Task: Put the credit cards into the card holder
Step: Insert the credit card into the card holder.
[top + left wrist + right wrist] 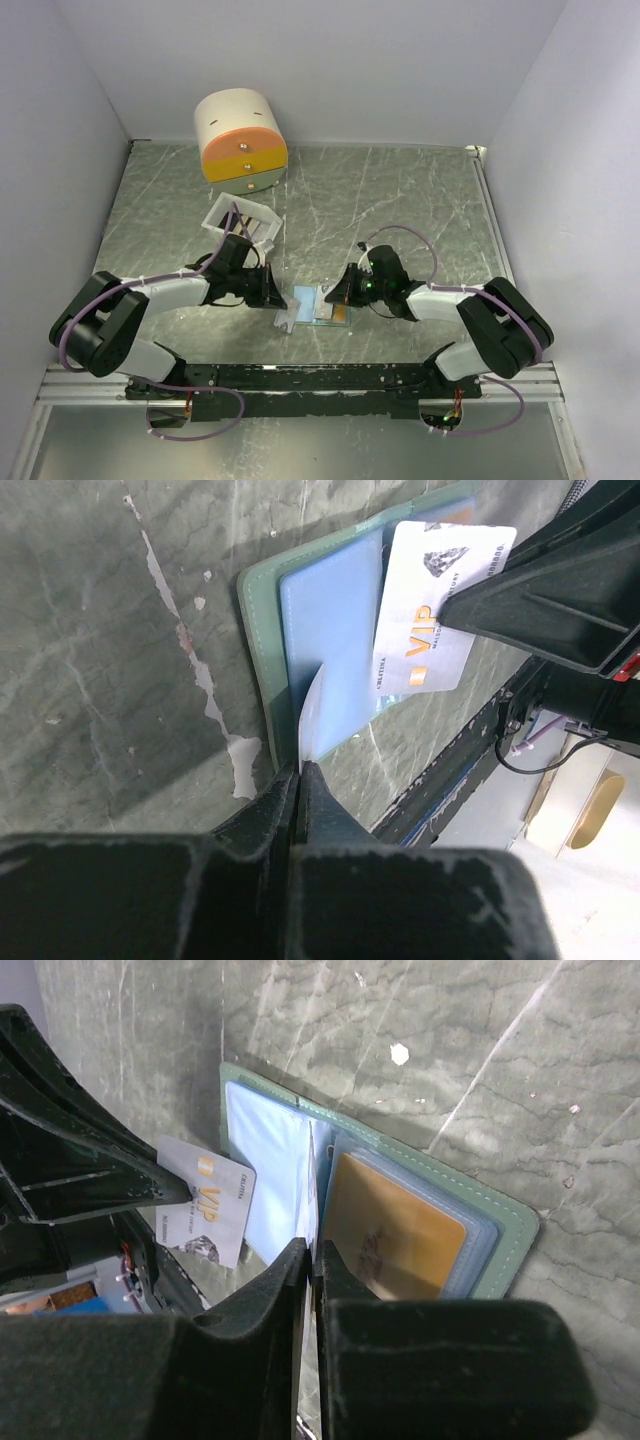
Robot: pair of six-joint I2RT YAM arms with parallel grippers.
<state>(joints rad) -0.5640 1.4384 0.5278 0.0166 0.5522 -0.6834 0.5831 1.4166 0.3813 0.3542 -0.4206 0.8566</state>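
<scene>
Holding thin clear leaves (312, 1170) of the open holder (306, 300), lower centre of the top view, with left gripper (300, 770) pinched tight and right gripper (312, 1250) slightly open and opening; silver card (425, 620) jutting off the blue page (330, 630), apt to slide out under any tug.

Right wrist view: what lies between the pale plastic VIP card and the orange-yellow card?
Pale blue plastic sleeves of the grey-green card holder, in the right wrist view.
</scene>
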